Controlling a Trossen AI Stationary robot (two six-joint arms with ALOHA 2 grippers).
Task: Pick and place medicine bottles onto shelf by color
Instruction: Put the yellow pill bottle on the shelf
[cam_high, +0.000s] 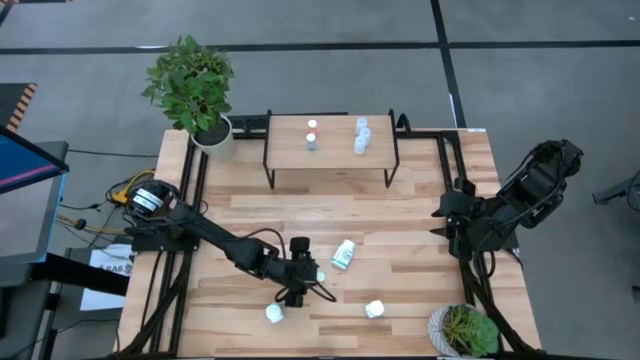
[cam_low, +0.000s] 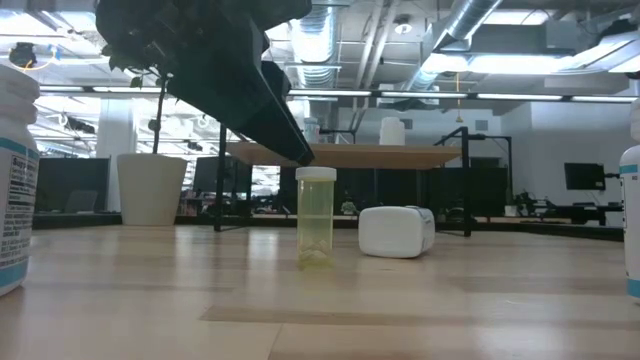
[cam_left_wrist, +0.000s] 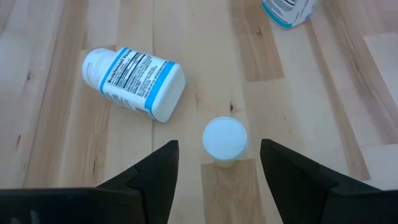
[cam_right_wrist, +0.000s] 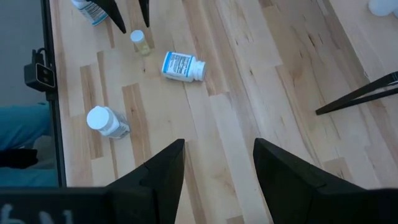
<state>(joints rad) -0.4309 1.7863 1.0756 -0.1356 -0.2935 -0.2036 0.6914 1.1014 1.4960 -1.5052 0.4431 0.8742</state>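
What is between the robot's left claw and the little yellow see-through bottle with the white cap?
Nothing visible. The left gripper hangs open right above the small clear yellowish bottle with a white cap, one dark finger on each side. The bigger white bottle with a blue label lies on its side, off to one side.

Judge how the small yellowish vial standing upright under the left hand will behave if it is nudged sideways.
The vial is tall and narrow, so it probably tips easily. Its round body would likely roll once down. It looks nearly empty, so probably light. The open left hand hovers above it.

overhead, table-level, two wrist views downward
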